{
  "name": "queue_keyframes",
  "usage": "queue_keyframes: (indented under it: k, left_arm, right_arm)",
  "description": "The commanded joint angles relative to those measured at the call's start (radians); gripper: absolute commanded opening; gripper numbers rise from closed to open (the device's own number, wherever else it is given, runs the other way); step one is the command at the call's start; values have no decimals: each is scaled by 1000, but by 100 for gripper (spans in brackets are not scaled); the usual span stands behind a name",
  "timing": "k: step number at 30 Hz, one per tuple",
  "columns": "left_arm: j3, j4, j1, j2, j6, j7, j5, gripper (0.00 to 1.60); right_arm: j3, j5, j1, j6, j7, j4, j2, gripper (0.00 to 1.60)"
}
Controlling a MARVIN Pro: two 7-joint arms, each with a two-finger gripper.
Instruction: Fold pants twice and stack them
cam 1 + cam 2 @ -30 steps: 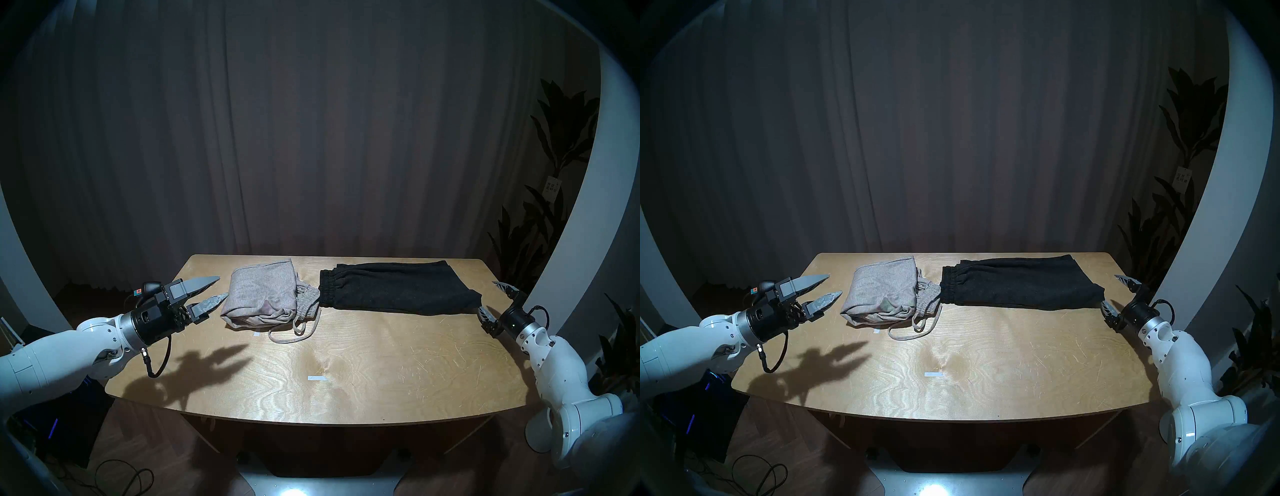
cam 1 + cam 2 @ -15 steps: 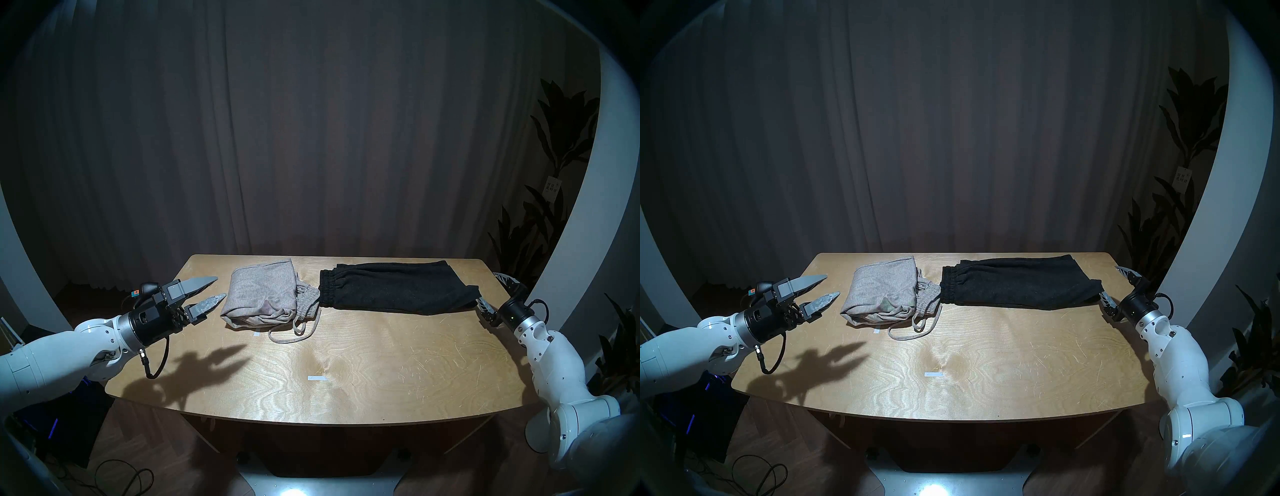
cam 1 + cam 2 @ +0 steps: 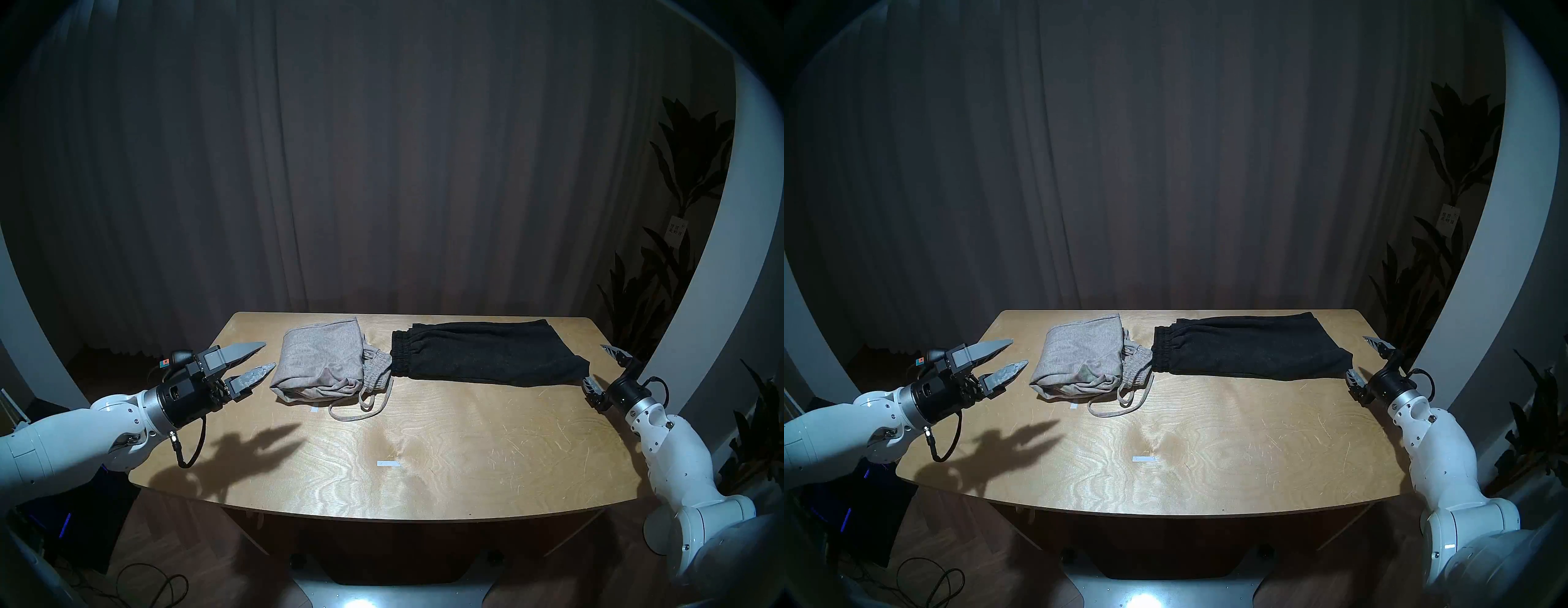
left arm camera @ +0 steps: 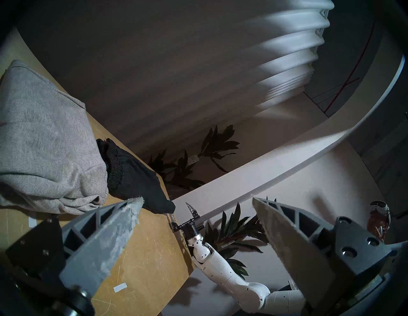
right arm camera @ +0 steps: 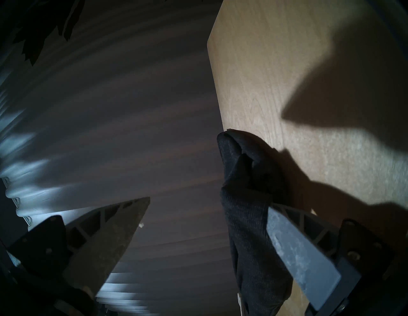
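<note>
**Both grippers spread wide at the table's ends**

Left gripper point(image 3: 259, 359) hangs released, holding nothing, just left of the grey pants point(image 3: 323, 363), a folded bundle with pale cord trailing near. Right gripper point(image 3: 602, 366) gapes around the right end of the black pants point(image 3: 488, 355), its near finger at the cloth. Two pants lie far on one wooden table point(image 3: 424, 475). Dark curtain point(image 3: 382, 170) behind; plants point(image 3: 679, 170) at right.

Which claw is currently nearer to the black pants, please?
Right. The right claw stands open at the leg end of the black pants, one finger beside the cloth. The left claw is open beyond the grey pants, farther away.
</note>
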Motion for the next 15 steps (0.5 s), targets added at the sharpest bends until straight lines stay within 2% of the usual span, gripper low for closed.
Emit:
queue_keyframes:
  k: [1, 15]
  left_arm:
    - [-6, -9, -3, 9, -5, -2, -8, 160]
    - [5, -21, 2, 21, -16, 2, -24, 160]
  right_arm:
    - [17, 0, 22, -9, 6, -71, 40, 160]
    - [18, -14, -44, -23, -28, -114, 64, 160]
